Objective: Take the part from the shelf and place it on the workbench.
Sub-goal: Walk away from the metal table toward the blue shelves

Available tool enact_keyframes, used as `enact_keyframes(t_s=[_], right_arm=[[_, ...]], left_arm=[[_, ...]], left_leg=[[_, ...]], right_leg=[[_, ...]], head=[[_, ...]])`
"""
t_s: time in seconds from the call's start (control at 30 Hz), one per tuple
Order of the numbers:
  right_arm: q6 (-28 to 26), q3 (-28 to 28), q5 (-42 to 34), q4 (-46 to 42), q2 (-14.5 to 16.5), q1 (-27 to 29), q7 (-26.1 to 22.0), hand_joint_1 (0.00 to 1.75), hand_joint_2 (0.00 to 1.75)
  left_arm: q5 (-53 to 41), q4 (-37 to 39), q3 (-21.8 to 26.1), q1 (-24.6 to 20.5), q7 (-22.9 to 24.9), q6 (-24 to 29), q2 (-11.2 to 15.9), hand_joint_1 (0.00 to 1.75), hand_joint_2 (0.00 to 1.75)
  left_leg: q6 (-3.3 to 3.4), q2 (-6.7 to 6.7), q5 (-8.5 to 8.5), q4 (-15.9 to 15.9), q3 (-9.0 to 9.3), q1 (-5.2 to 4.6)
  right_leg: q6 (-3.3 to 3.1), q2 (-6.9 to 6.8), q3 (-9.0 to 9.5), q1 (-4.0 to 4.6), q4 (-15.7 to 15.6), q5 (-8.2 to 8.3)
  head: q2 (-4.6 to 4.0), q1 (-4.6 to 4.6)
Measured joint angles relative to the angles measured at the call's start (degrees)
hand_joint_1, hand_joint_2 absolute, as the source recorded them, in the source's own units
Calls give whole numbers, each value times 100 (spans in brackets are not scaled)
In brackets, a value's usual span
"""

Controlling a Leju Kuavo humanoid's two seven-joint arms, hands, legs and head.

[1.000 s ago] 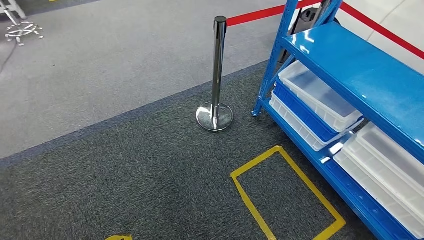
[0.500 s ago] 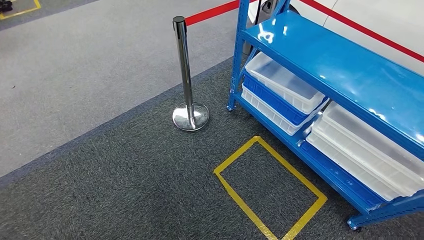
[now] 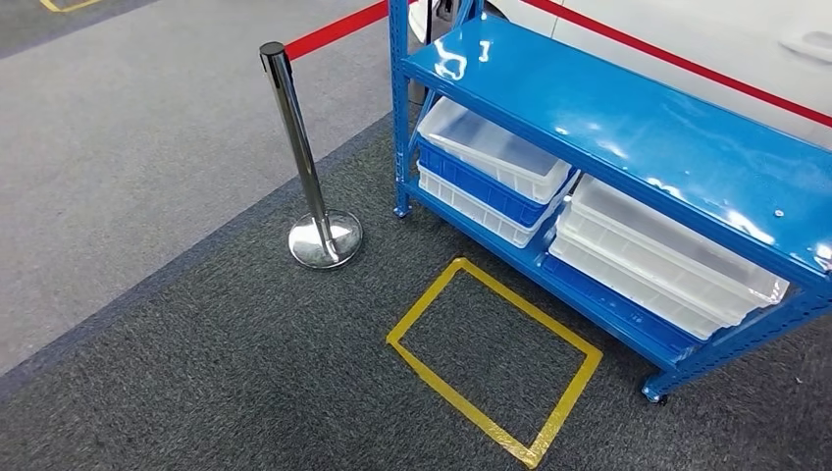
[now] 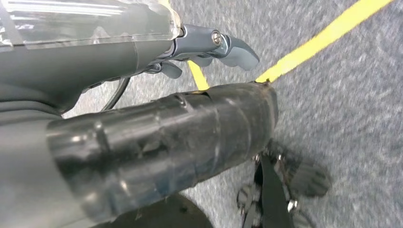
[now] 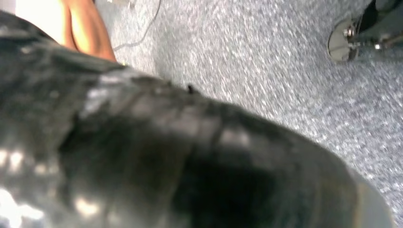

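Note:
A blue metal shelf [image 3: 628, 128] stands at the right of the head view, its glossy top board bare. On its lower board sit translucent white bins [image 3: 491, 147] [image 3: 667, 255], the left one stacked on a blue bin [image 3: 471, 179]. No part can be made out on it from here. My left hand [image 4: 166, 133] hangs over the carpet, its fingers [image 4: 228, 45] held apart from the thick thumb, with nothing between them. My right hand [image 5: 166, 156] is a dark blur close to the lens, and its fingers are hidden.
A chrome barrier post [image 3: 304, 167] with a red belt [image 3: 334, 29] stands left of the shelf. A yellow tape rectangle [image 3: 424, 300] marks the dark carpet in front of the shelf. Lighter grey floor lies to the left. A white car is behind the shelf.
The whole picture has shifted: the camera has turned right, so the shelf, post and tape rectangle sit further left and more of the shelf shows.

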Motion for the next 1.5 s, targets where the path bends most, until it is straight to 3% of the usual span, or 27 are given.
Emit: enact_keyframes(t_s=[0.03, 0.1, 0.17, 0.2, 0.27, 0.33, 0.37, 0.47, 0.53, 0.6, 0.67, 0.7, 0.73, 0.77, 0.83, 0.9, 0.97, 1.0, 1.07, 1.13, 1.17, 1.2, 1.23, 1.3, 1.37, 1.43, 1.5], right_arm=[[-2, -1, -1, 0, -1, 3, 0, 0, 0], [-4, -2, -2, 0, -2, -8, 0, 0, 0], [-4, -2, -2, 0, -2, -15, -1, 0, 0], [-4, -2, -2, 0, -2, -10, 0, 0, 0], [-4, -2, -1, 0, -4, 4, -1, 0, 0], [-4, -2, 0, 0, -6, -2, -1, 0, 0], [-4, -2, 0, 0, -7, -8, -1, 0, 0], [-4, -5, 0, 0, -8, -3, -1, 0, 0], [-4, -8, 1, -1, -9, -1, -1, 0, 0], [-4, -8, 4, -1, -9, -15, -2, 0, 0], [-2, -8, 12, -1, -9, -22, -3, 0, 0], [-1, -9, 16, 0, -9, -19, -3, 0, 0], [1, -9, 20, 0, -9, -16, -3, 0, 0], [2, -10, 23, 0, -9, -14, -3, 0, 0], [1, -10, 30, 0, -3, -18, -4, 0, 0], [-1, -10, 38, 0, 5, -26, -9, 0, 0], [-2, -12, 43, 0, 7, -13, -14, 0, 0], [-3, -14, 44, 0, 4, -1, -15, 0, 0], [-5, -16, 44, 0, -2, 5, -15, 0, 0], [-7, -17, 48, 0, -4, -11, -15, 0, 0], [-7, -17, 51, 0, -4, -15, -16, 0, 0], [-8, -17, 54, 0, -4, -14, -16, 0, 0], [-10, -18, 57, 0, -4, -7, -16, 0, 0], [-13, -20, 59, 0, -4, 3, -16, 0, 0], [-14, -20, 59, 0, -4, -11, -17, 0, 0], [-15, -21, 59, 0, -5, -22, -18, 0, 0], [-15, -27, 58, 0, -5, -13, -18, 0, 0]], left_arm=[[1, 0, -1, 4, -1, 0, -3, 0, 0], [2, 0, -1, 23, -1, -1, -5, 0, 0], [5, 0, -1, 35, 1, -1, -6, 0, 0], [9, 0, -1, 35, 2, -1, -7, 0, 0], [14, 0, -1, 31, 3, 1, -12, 0, 0], [15, 0, -1, 27, 3, 3, -18, 0, 0], [16, 0, -1, 24, 3, 4, -20, 0, 0], [17, 0, -3, -10, 3, 6, -22, 0, 0], [18, 0, -7, -28, 2, 3, -22, 0, 0], [20, 0, -8, -19, 2, -1, -21, 0, 0], [22, 0, -8, 2, 3, -3, -21, 0, 0], [22, 0, -8, 11, 3, -3, -22, 0, 0], [23, 0, -8, 18, 3, -3, -22, 0, 0], [24, 0, -8, 22, 3, -3, -23, 0, 0], [25, 0, -9, 26, 3, -2, -19, 0, 0], [29, 0, -10, 22, 2, 1, -13, 0, 0], [35, 0, -12, 2, 2, 3, -12, 0, 0], [41, -1, -14, -7, 2, 4, -15, 0, 0], [52, -2, -17, 2, 2, 7, -21, 0, 0], [58, -2, -19, 23, 2, 9, -21, 0, 0], [59, -2, -21, 32, 4, 10, -21, 0, 0], [60, -2, -22, 35, 6, 11, -21, 0, 0], [61, -2, -25, 34, 8, 13, -21, 0, 0], [61, -2, -36, 29, 9, 13, -22, 0, 0], [61, -2, -45, 25, 9, 13, -23, 0, 0], [62, -2, -50, 8, 8, 13, -23, 0, 0], [64, -2, -55, -17, 5, 13, -25, 0, 0]], left_leg=[[28, 79, 26, -46, 24, 17], [60, 237, 35, -76, 35, 22], [61, 399, 13, -65, 32, 17], [56, 476, -2, -60, 38, 17], [29, 614, -40, -46, 72, 18], [-28, 720, -91, -23, 112, 2], [-60, 762, -110, -13, 128, -8], [-165, 849, -146, -9, 170, -16], [-232, 676, -278, 135, 134, 9], [-270, 405, -624, 724, -130, 28], [-282, 320, -924, 1484, -503, 32], [-280, 312, -921, 1656, -599, 31], [-269, 306, -799, 1601, -589, 32], [-249, 281, -586, 1325, -476, 32], [-185, 73, -192, 537, -146, 32], [-143, -118, -86, 119, 17, 22], [-114, -77, -93, 59, 44, 16], [-84, -13, -70, 24, 64, 25], [-9, 137, -25, -51, 99, 49], [31, 299, -21, -68, 105, 39], [34, 381, -28, -65, 104, 34], [34, 460, -38, -62, 106, 31], [28, 533, -51, -59, 114, 32], [-3, 660, -90, -46, 151, 34], [-68, 761, -148, -21, 183, 11], [-140, 848, -191, -12, 208, -11], [-209, 884, -228, -6, 254, 3]], right_leg=[[22, -157, -71, 12, 147, -104], [64, -473, -385, 11, 779, -471], [109, -542, -710, -16, 1424, -721], [126, -558, -741, -28, 1494, -686], [138, -638, -456, -45, 976, -343], [88, -823, -49, -21, 208, -54], [52, -879, 57, -1, 3, 1], [-53, -793, 77, 26, -68, 11], [-127, -691, 95, -3, -112, 36], [-181, -589, 100, -16, -137, 54], [-203, -465, 88, 0, -133, 57], [-204, -393, 89, 7, -129, 58], [-204, -316, 94, 12, -121, 57], [-202, -236, 99, 15, -110, 56], [-183, -91, 90, 22, -75, 49], [-126, 29, 45, 14, -50, 53], [-40, 141, 10, 1, -62, 80], [-8, 113, 0, 2, -47, 71], [40, -151, -131, 18, 222, -111], [76, -451, -464, 4, 899, -475], [97, -503, -641, -10, 1252, -611], [118, -531, -748, -25, 1464, -647], [136, -554, -748, -42, 1469, -573], [146, -663, -416, -68, 849, -190], [99, -866, -53, -41, 157, 42], [27, -921, 34, 6, -40, 36], [-39, -799, 31, 1, -62, 47]], head=[[0, 8], [0, 22], [0, 23], [0, 23], [0, 24], [0, 23], [0, 21], [0, 19], [0, 17], [0, 14], [0, 15], [0, 15], [0, 15], [0, 15], [0, 16], [0, 16], [0, 15], [0, 17], [0, 35], [0, 52], [0, 50], [0, 51], [0, 51], [0, 52], [0, 50], [0, 49], [0, 49]])
